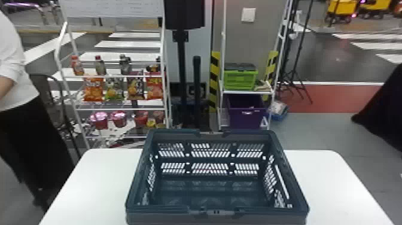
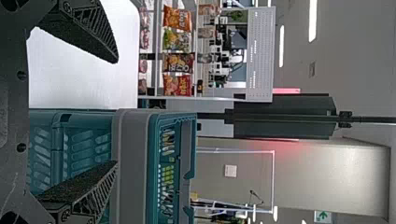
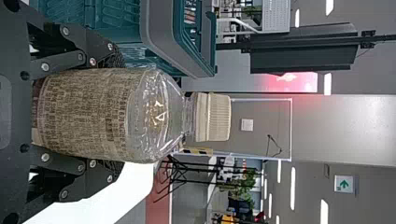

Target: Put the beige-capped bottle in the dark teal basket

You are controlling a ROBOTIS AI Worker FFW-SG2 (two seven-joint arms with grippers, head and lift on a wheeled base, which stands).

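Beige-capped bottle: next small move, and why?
I'd probably raise the right gripper a bit, before any sideways carry. The beige-capped bottle is upright between its fingers, beside the dark teal basket, and its lower body looks below the rim, so it might hit the wall.

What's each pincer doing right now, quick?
Left pincer: open, holding nothing.
Right pincer: closed on the beige-capped bottle.

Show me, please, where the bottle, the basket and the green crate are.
Bottle (image 3: 88,114), right wrist view: on its label.
Basket (image 1: 161,218), head view: on its near wall.
Green crate (image 1: 240,80), head view: on its front side.
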